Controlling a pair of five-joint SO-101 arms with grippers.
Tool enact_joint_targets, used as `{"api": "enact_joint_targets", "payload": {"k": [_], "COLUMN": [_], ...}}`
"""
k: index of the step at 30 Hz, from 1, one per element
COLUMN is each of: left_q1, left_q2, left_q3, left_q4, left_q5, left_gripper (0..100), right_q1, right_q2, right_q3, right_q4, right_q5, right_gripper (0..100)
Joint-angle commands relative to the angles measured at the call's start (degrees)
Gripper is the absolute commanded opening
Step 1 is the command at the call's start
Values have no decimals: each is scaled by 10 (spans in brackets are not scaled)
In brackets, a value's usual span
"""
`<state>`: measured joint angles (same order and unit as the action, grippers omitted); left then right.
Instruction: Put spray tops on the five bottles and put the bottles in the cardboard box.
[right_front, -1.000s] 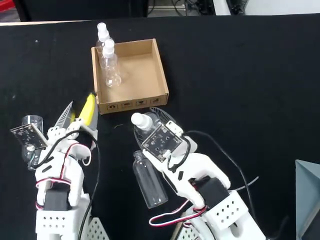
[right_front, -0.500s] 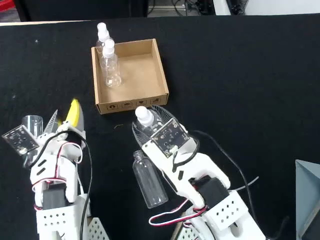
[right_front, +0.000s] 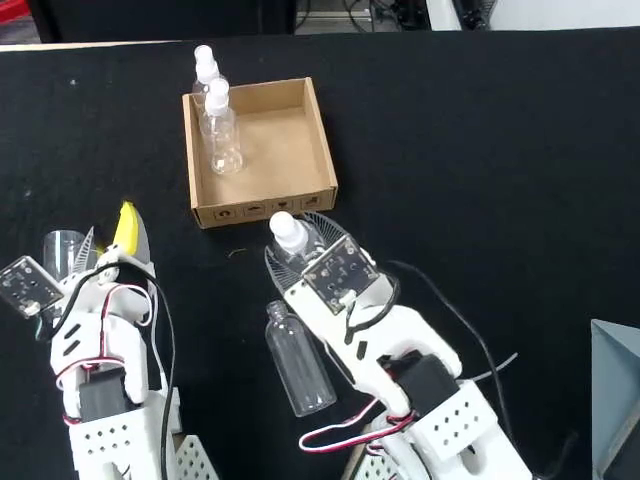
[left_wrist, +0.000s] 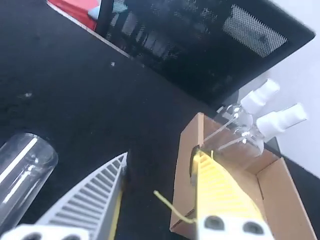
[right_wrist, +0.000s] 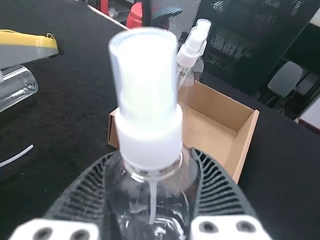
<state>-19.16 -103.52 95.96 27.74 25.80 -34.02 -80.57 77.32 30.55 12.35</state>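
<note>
The right jaws are clamped on a clear bottle (right_wrist: 150, 210) with its spray top (right_wrist: 146, 100) on. It is just in front of the cardboard box (right_front: 262, 205), toward the near edge of the surface (right_front: 480, 150). The bottle looks light, thin and smooth, so it could slip or squash. Hold it round the fat middle, not the top. The left jaws are apart, holding nothing, by the left edge.
</note>
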Motion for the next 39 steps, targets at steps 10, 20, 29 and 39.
{"api": "enact_joint_targets", "payload": {"k": [10, 20, 29, 39], "left_q1": [-5, -2, -4, -4], "left_q2": [-8, -8, -8, -8], "left_q3": [15, 15, 15, 15], "left_q4": [6, 9, 9, 9], "left_q5": [-4, -4, -5, -6], "left_gripper": [191, 191, 191, 191], "right_q1": [10, 10, 11, 12], "right_q2": [76, 254, 342, 464], "right_q3": [-183, -272, -273, -318], "right_q4": [24, -39, -172, -257], "right_q5": [-4, -5, -82, -117], "right_gripper": [89, 89, 92, 93]}}
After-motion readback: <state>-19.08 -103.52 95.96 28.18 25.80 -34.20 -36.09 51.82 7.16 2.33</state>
